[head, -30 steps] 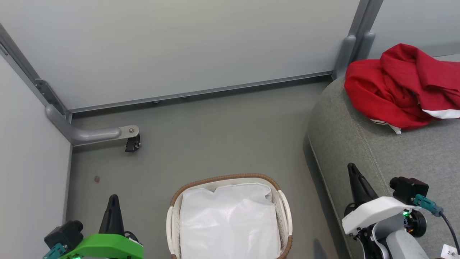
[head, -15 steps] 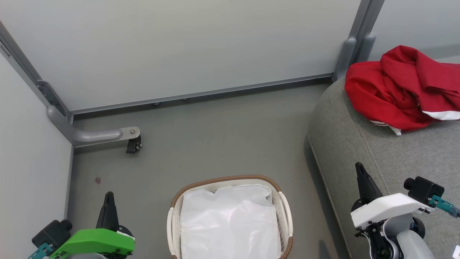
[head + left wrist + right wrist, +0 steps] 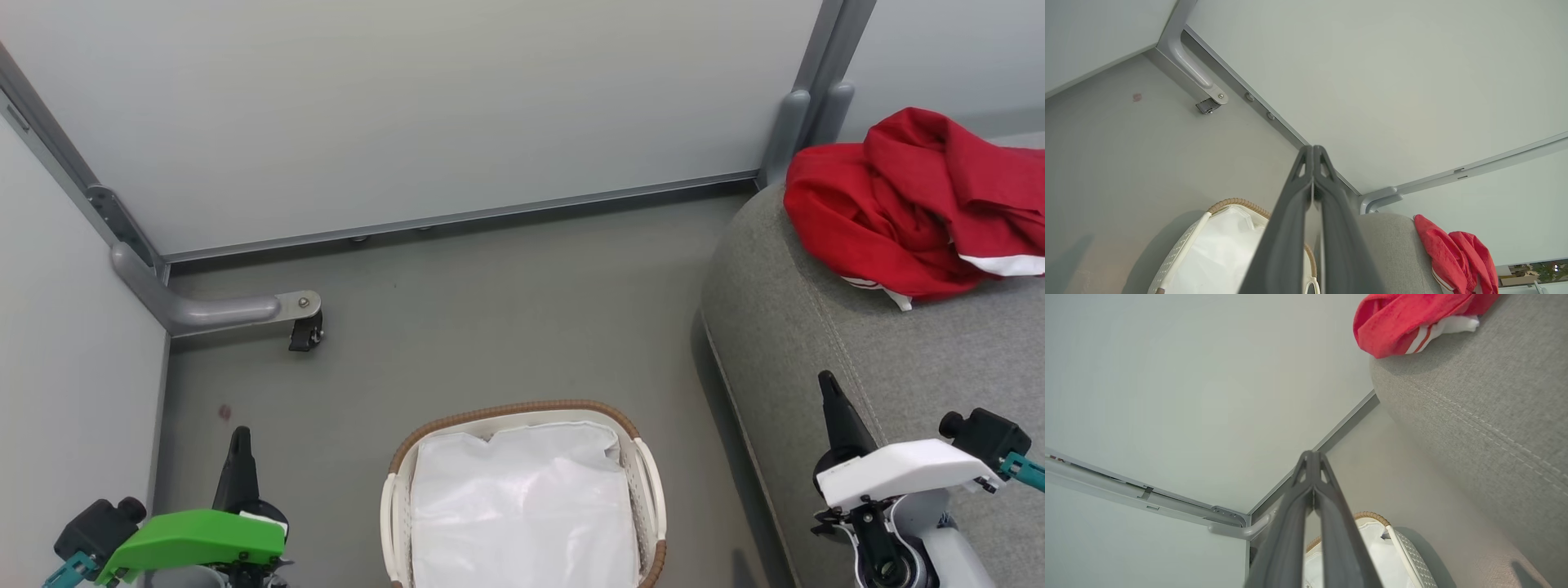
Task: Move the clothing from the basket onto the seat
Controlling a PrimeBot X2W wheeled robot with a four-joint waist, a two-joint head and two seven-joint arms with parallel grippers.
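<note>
- Left claw (image 3: 239,445): fingers pressed together, nothing pinched, low at the lower left over the floor (image 3: 490,310), beside the basket (image 3: 506,411) but apart from it.
- Right claw (image 3: 831,396): likewise pressed together and empty, above the near part of the seat (image 3: 898,359), well apart from the clothing (image 3: 890,212).
- Against a second ago: both drifted outward in the head view, the left toward the left edge, the right toward the right edge.
- Also a slight downward shift of wall (image 3: 408,106), basket and seat together, so partly camera movement rather than any move of the things.
- Clothing: a crumpled red heap with white trim, lying on the far end of the seat close to the wall, in the same folds and the same spot on the cushion as a second ago.
- Basket: on the floor between the two claws, with the white liner (image 3: 522,506) spread inside and no red visible in it; near end cut off by the frame edge.
- Reading for the task: most likely finished, with the arms retreating toward rest rather than reaching for anything.
- Cannot tell from these folds whether one garment or two in the heap, nor whether anything hidden beneath the liner.
</note>
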